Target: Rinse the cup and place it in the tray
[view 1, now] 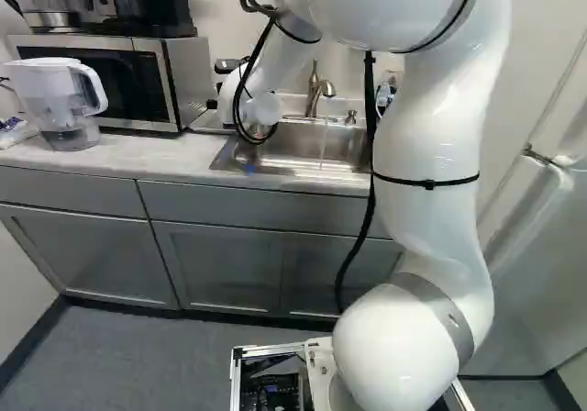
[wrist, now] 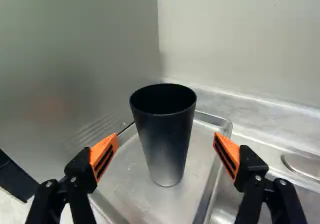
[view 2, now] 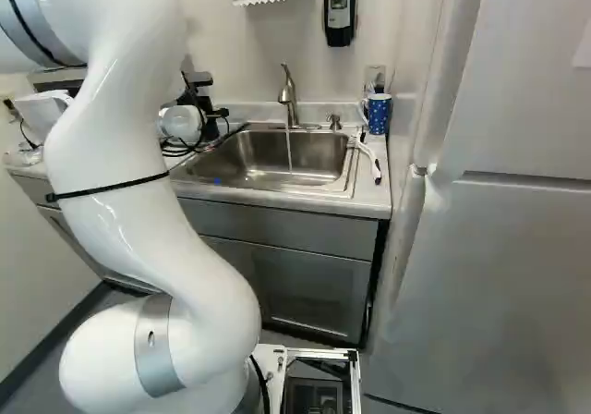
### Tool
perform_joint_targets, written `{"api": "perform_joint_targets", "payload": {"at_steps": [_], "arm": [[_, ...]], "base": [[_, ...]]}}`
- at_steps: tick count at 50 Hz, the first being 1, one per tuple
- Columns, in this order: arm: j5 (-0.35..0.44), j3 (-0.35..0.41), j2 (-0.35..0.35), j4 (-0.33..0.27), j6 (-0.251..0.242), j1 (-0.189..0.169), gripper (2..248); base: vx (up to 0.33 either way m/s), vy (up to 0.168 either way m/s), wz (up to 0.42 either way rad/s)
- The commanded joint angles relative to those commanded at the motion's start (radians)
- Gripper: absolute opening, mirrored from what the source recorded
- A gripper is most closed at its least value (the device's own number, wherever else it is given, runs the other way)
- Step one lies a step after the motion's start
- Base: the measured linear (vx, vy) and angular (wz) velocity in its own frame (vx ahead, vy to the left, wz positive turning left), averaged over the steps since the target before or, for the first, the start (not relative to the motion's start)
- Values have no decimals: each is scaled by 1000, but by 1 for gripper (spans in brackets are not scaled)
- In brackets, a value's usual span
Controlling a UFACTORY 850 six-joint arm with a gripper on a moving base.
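Note:
In the right base view, part of my black gripper [view 2: 209,111] shows beyond the arm, left of the sink; its fingertips cannot be made out there. The wrist view shows the gripper [wrist: 166,156] wide open, its orange pads well apart on either side of a dark, tapered cup [wrist: 165,134]. Neither pad touches the cup. It stands upright, mouth up, on the bare floor of a shallow metal tray [wrist: 207,204]. The cup's underside is hidden. In the left base view, an edge of the tray [view 1: 207,123] shows between microwave and sink.
A microwave [view 1: 138,81] stands close beside the tray, with a water pitcher [view 1: 64,104] farther left. Water runs from the faucet [view 2: 288,95] into the sink [view 2: 295,160]. A blue dotted mug [view 2: 379,114] and a white-handled brush [view 2: 367,155] lie right of the sink, near a fridge [view 2: 508,248].

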Motion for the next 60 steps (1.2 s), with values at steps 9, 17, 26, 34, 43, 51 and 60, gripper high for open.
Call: {"api": "perform_joint_targets", "payload": {"at_steps": [9, 17, 26, 34, 43, 51, 60], "arm": [[0, -4, 12, 0, 0, 0, 247], [0, -9, 24, 0, 0, 0, 247], [-5, -14, 36, 0, 0, 0, 247], [-23, -20, 46, 0, 0, 0, 247], [-48, -26, 57, 0, 0, 0, 247], [-71, -32, 67, 0, 0, 0, 247], [-98, -38, 78, 0, 0, 0, 247]], "base": [[0, 0, 0], [0, 0, 0], [0, 0, 0], [0, 0, 0], [0, 0, 0], [0, 0, 0], [0, 0, 0]]}}
